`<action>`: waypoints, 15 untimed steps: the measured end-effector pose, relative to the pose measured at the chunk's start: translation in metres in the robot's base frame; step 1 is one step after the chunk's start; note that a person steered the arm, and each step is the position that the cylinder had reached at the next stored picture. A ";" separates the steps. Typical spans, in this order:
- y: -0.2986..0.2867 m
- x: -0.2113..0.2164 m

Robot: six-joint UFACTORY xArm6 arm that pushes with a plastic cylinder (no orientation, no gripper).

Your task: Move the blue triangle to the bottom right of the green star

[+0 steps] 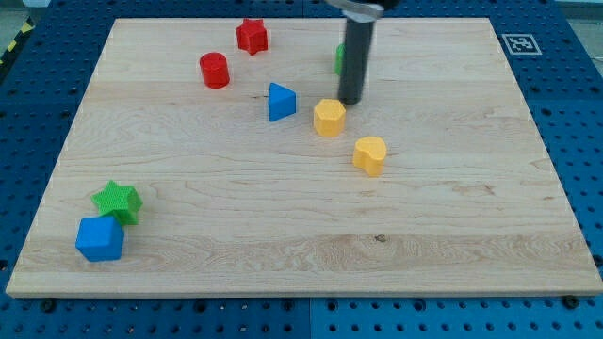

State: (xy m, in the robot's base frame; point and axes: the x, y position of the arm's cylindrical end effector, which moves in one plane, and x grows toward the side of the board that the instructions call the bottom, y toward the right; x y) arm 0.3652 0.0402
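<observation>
The blue triangle (280, 102) lies in the upper middle of the wooden board. The green star (118, 201) sits near the view's bottom left, touching a blue cube (100, 238) just below it. My tip (350, 101) stands to the right of the blue triangle, just above and right of a yellow hexagon block (329, 118), close to it. The rod hides most of a green block (339, 58) behind it.
A red star (252, 36) and a red cylinder (215, 70) lie at the view's top, left of the triangle. A yellow heart-like block (370, 154) lies right of centre. The board (301, 254) sits on a blue pegboard table.
</observation>
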 end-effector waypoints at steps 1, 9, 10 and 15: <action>-0.046 0.000; -0.094 0.081; -0.099 0.087; -0.154 0.128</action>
State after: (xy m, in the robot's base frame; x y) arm 0.4928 -0.1142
